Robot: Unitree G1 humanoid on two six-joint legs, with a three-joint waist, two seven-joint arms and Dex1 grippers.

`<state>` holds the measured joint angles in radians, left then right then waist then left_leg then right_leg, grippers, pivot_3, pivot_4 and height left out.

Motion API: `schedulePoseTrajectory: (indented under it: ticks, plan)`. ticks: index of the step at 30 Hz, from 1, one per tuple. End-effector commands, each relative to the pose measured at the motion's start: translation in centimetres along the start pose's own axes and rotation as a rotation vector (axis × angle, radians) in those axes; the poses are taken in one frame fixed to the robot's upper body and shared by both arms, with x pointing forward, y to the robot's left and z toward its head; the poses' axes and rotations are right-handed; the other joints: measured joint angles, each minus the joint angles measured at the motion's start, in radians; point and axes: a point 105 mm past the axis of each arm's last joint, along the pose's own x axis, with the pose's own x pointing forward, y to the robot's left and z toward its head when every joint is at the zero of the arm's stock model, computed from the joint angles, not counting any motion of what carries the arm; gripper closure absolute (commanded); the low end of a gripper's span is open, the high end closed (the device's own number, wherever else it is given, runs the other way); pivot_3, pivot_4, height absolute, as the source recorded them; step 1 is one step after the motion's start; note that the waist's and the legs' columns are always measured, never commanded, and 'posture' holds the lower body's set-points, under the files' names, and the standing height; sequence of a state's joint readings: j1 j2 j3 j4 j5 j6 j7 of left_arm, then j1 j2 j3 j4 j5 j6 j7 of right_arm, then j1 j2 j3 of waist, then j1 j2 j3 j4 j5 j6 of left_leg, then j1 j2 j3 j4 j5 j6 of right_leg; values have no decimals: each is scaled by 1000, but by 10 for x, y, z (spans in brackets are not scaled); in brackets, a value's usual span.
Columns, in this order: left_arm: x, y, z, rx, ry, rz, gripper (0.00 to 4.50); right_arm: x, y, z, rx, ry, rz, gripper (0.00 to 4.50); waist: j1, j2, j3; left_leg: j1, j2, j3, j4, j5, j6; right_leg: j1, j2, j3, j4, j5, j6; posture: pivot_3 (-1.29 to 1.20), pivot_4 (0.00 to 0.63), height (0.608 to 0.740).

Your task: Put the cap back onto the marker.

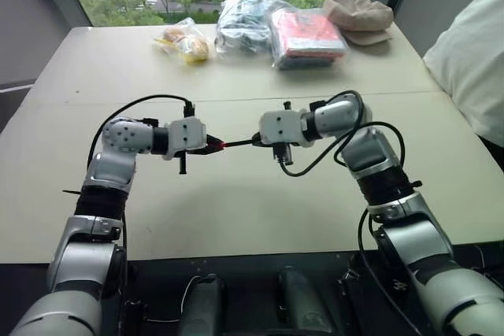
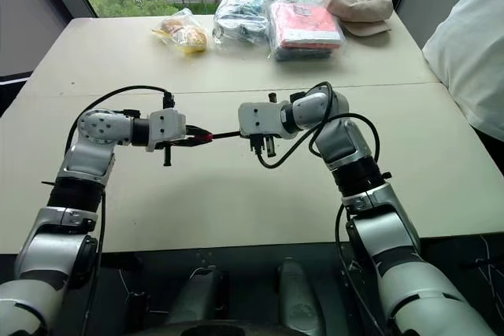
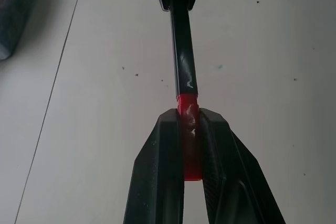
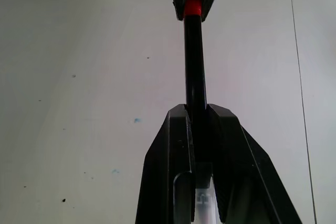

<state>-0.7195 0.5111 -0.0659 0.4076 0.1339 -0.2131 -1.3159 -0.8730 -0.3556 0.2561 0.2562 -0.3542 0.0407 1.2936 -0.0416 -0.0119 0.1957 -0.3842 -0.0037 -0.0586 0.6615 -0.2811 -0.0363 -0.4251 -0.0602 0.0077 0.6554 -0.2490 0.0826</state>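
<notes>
Left gripper (image 1: pixel 214 145) is closed on the cap (image 3: pixel 188 109), a small red cylinder pinched between its black fingers (image 3: pixel 157 171), above the tan table (image 1: pixel 260 202). The cap sits on the end of the marker (image 1: pixel 240 143); in the left wrist view the red meets the black barrel with no gap showing. The marker runs level from the cap toward the right gripper (image 1: pixel 257 141), which is clamped on the barrel's other end, fingers (image 4: pixel 170 156) tight on it. Both grippers face each other tip to tip, with the marker spanning between them, held clear of the table top.

At the table's far edge, well apart from the marker: a clear bag with yellow food (image 1: pixel 183 42), beyond the left gripper; next to it a clear bag of dark items (image 1: pixel 242 23); then a red packet in plastic (image 1: pixel 307 37); then a beige cloth cap (image 1: pixel 359 16). A white fabric mass (image 1: pixel 472 53) is at the table's right edge.
</notes>
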Motion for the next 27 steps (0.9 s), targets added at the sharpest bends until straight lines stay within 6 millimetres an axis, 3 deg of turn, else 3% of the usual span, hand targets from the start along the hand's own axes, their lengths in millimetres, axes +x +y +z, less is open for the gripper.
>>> schedulePoseTrajectory:
  ticks: [1, 9, 20, 27]
  plan:
    - [33, 12, 67, 198, -157, -56, 4500, 32, 16, 70, -210, -192, 116, 4444, 0, 0, 0, 0, 0, 0, 0, 0, 0, 0, 0, 0, 0, 0, 0, 0, 150, 740]
    - [42, 21, 85, 179, -191, -16, 4500, 33, 11, 74, -206, -199, 99, 4444, -3, 0, 0, -1, 0, 0, 1, 0, 0, -1, 0, 0, 1, 0, 1, 0, 150, 740]
    - [39, 30, 107, 66, -331, 105, 4500, 31, 12, 64, -178, -178, 92, 4444, -1, 0, 0, -2, 0, 0, 2, 0, 0, -2, 0, 0, 1, 0, 1, 0, 150, 740]
    - [36, 31, 119, 118, -410, 146, 4500, 31, 15, 60, -176, -174, 106, 4444, -2, 0, 0, -2, 0, 0, 2, 0, 0, -2, 0, 0, 2, 0, 1, 0, 150, 740]
